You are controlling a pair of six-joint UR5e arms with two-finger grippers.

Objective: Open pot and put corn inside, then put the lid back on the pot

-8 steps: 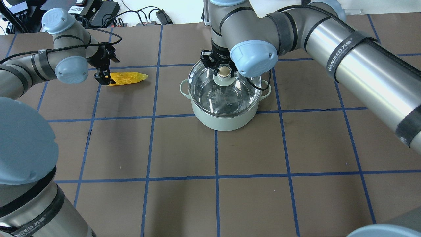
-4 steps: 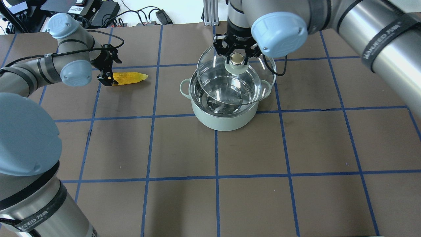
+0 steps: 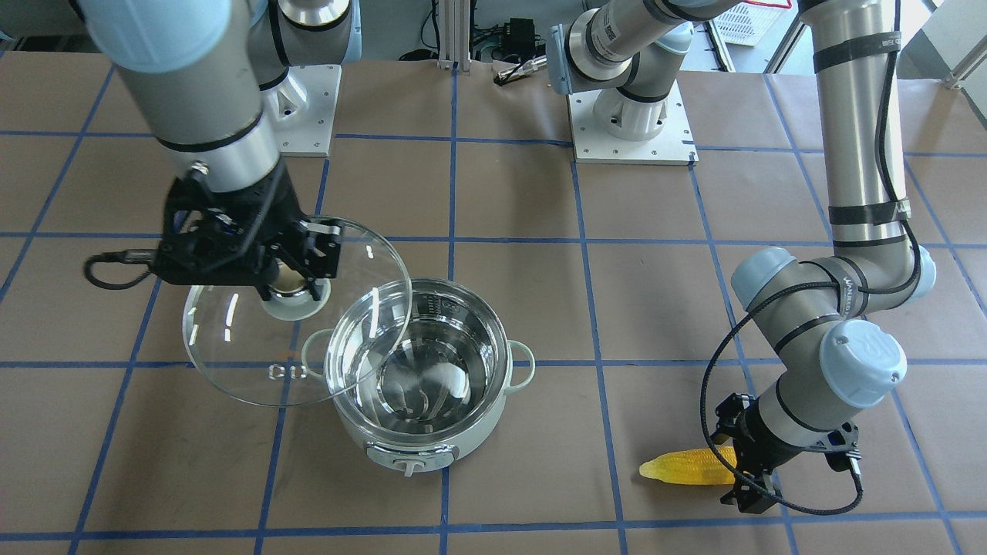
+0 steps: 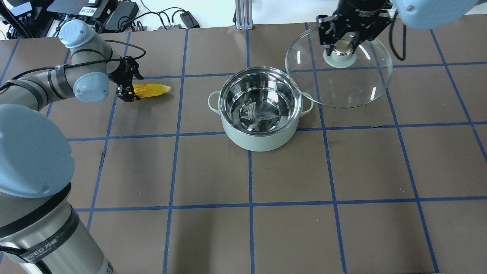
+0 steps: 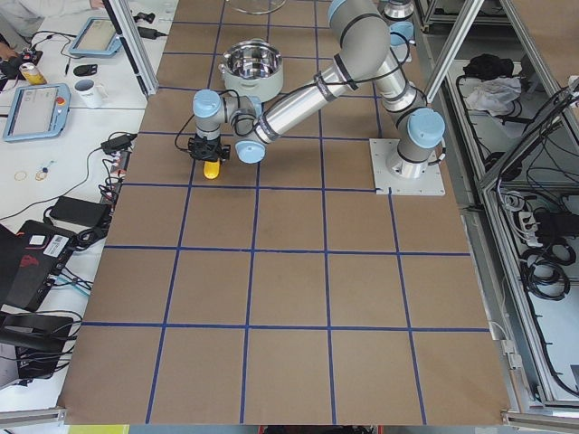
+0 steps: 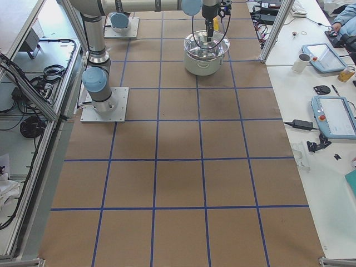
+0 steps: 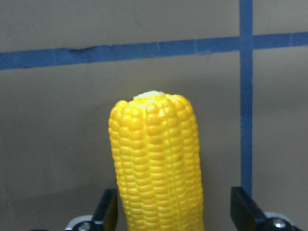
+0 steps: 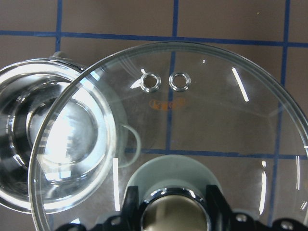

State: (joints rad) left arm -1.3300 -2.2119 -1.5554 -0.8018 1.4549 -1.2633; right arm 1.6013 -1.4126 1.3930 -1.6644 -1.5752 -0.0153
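The mint-green pot [image 4: 258, 141] stands uncovered mid-table, its steel inside empty; it also shows in the front view [image 3: 362, 441]. My right gripper [image 4: 343, 46] is shut on the knob of the glass lid [image 4: 342, 85] and holds it in the air, right of and beyond the pot. The right wrist view shows the lid [image 8: 207, 120] overlapping the pot's rim. The corn [image 4: 152, 90] lies on the table to the pot's left. My left gripper [image 4: 127, 92] is open around its thick end; in the left wrist view its fingers [image 7: 107, 211] flank the corn [image 7: 156, 163] with gaps.
Cables and electronics [image 4: 114, 15] lie beyond the table's far edge, next to an aluminium post [image 4: 242, 15]. The arms' base plates [image 3: 632, 131] are on the robot's side. A side bench with tablets and a mug [image 5: 86, 90] runs along the table's end.
My right gripper lifted the lid off the pot and carried it up, right and farther away. My left gripper moved slightly closer around the corn's thick end.
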